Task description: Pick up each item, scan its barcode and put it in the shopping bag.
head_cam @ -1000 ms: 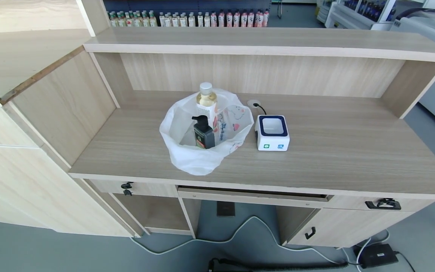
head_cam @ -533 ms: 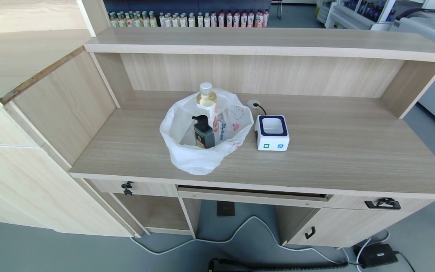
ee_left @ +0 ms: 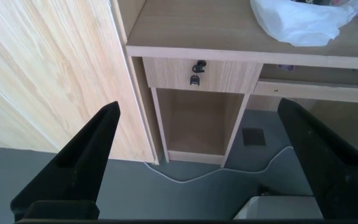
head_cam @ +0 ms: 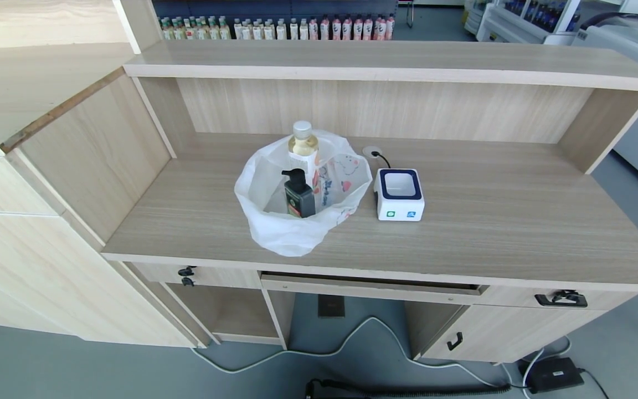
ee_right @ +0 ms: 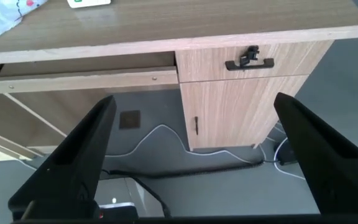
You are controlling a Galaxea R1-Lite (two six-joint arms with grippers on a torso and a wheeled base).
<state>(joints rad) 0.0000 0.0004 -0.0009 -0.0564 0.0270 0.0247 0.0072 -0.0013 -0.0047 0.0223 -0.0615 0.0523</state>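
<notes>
The tea bottle (head_cam: 303, 141) and the black pump bottle (head_cam: 298, 195) are both standing upright inside the white shopping bag (head_cam: 291, 235), which is sitting on the tabletop (head_cam: 518, 221) just beside the scanner (head_cam: 399, 195), so the scanning and bagging are looking finished. The left gripper (ee_left: 197, 107) and the right gripper (ee_right: 194, 98) are hanging low in front of the desk, below the tabletop edge, each with jaws spread wide and holding nothing.
</notes>
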